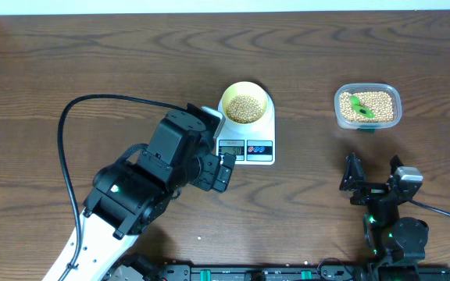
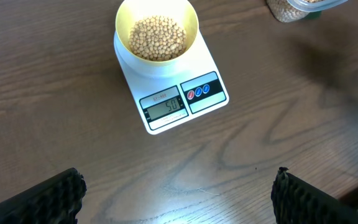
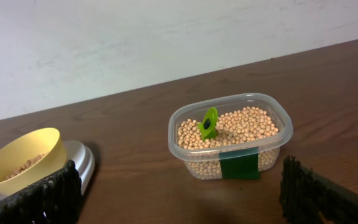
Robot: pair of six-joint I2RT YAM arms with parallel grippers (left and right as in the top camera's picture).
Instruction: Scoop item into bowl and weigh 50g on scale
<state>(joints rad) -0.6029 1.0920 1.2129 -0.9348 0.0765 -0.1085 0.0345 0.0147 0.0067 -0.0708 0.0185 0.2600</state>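
Observation:
The pale yellow bowl stands on the white scale and holds beige beans. In the left wrist view the bowl with beans sits on the scale, whose display reads about 50. My left gripper is open and empty, just front-left of the scale; its fingers frame bare table. My right gripper is open and empty, in front of the clear tub. A green spoon stands in the tub's beans.
The clear tub bears a green label and sits at the back right. In the right wrist view the bowl and scale show at the left, my right gripper wide apart. A black cable loops at the left.

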